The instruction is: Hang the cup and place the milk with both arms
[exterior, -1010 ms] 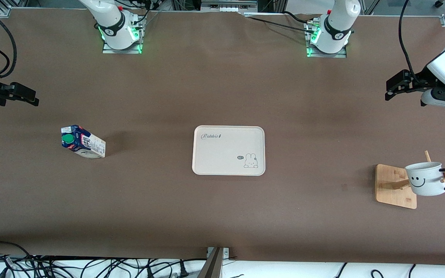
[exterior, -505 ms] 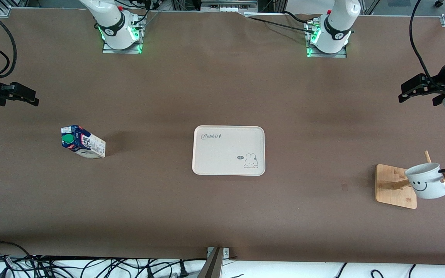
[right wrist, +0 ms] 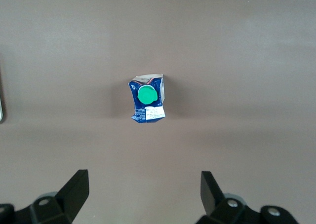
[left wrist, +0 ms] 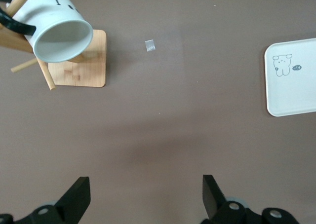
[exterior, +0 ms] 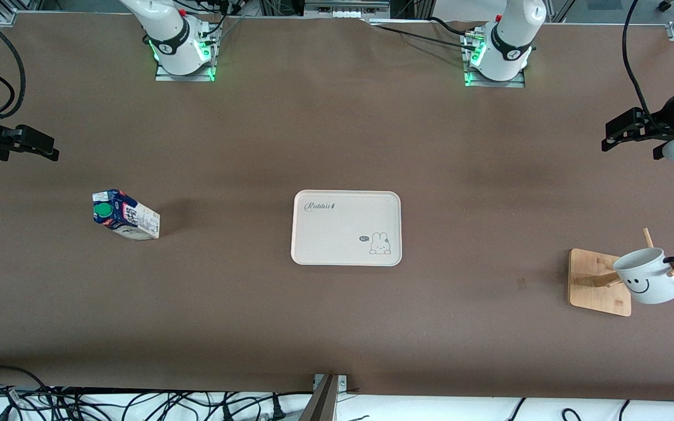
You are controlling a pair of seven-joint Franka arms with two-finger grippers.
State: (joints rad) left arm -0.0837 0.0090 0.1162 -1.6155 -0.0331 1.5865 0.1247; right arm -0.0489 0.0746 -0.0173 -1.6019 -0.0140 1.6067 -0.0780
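Observation:
The white cup (exterior: 650,283) with a smiley face hangs tilted by its black handle on a peg of the wooden rack (exterior: 597,283) at the left arm's end of the table. It also shows in the left wrist view (left wrist: 61,29), mouth toward the camera. My left gripper (exterior: 622,131) is open and empty over bare table, apart from the rack; its jaws stand wide in the left wrist view (left wrist: 145,197). The milk (exterior: 124,214) stands upright at the right arm's end, green cap up (right wrist: 147,98). My right gripper (exterior: 35,149) is open and empty over bare table beside the milk (right wrist: 143,192).
A cream tray (exterior: 346,202) with a rabbit drawing lies at the table's middle; its corner shows in the left wrist view (left wrist: 291,100). A small scrap (exterior: 522,283) lies on the table between the tray and the rack. Cables lie along the table's near edge.
My left gripper has drawn away from the rack toward the left arm's end of the table. The cup has tipped and settled lower on its peg. The right arm has not moved.

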